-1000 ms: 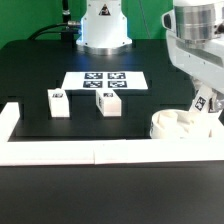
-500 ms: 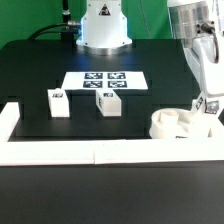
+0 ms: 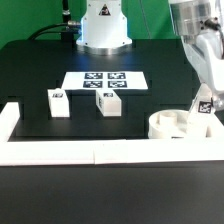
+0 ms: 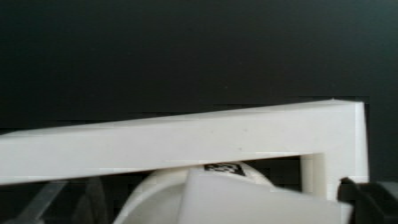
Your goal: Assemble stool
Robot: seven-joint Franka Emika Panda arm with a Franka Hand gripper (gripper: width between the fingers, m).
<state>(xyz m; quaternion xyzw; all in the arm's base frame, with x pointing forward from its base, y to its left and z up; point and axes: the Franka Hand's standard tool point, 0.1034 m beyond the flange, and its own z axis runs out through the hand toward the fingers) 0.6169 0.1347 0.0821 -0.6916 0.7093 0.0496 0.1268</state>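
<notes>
My gripper (image 3: pixel 206 96) hangs at the exterior view's right edge, about halfway down the frame, above the seat (image 3: pixel 170 127). My fingers (image 4: pixel 50 198) stand wide apart. In the wrist view one dark tip shows on each side of the upright leg block (image 3: pixel 203 110), with a clear gap only between the left tip and the block, so I have hold of nothing. In the exterior view my tips overlap the block's top, and from there I cannot tell whether either one brushes it.

That block stands on end on the part of the seat nearest the exterior view's right, its tag turned toward the camera. I cannot tell whether it sits in a socket. The seat, a low white disc, lies in the lower right of the frame, just behind the border rail (image 3: pixel 100 152). The rail runs across the lower part of the picture and turns up at the left edge. In the wrist view its corner shows close beyond the seat, against the black table (image 3: pixel 150 100).

Well apart from me, in the exterior view's left half, the first loose leg block (image 3: pixel 58 101) and the second loose leg block (image 3: pixel 108 102) stand side by side on the table. Behind them lies the marker board (image 3: pixel 105 81), and the arm base (image 3: pixel 103 28) fills the top centre
</notes>
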